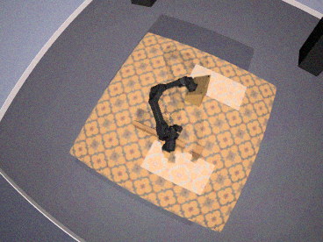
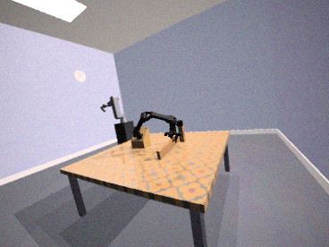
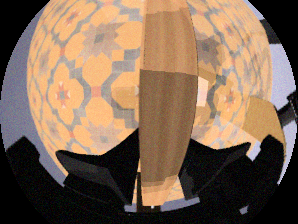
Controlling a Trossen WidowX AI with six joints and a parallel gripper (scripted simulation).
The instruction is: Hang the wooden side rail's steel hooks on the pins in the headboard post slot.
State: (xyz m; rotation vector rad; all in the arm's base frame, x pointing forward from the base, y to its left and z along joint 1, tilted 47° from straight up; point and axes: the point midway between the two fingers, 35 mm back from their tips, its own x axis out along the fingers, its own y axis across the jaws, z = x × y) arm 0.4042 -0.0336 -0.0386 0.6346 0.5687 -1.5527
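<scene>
Wrist: rail (image 3: pixel 162 116) between jaws

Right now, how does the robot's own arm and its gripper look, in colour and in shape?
The arm is matte black all over, built of slim links joined by rounder, thicker joints. No coloured markings, labels or loose cables show at this picture size. The gripper is black too: in the wrist view its two fingers appear as dark, flat, angular wedges.

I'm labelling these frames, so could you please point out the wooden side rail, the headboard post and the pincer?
wooden side rail (image 3: pixel 162 96): wrist view, middle of its top face.
headboard post (image 1: pixel 196 92): top view, its sloping face.
pincer (image 1: pixel 168 145): top view, between its fingertips, shut on the rail.
</scene>
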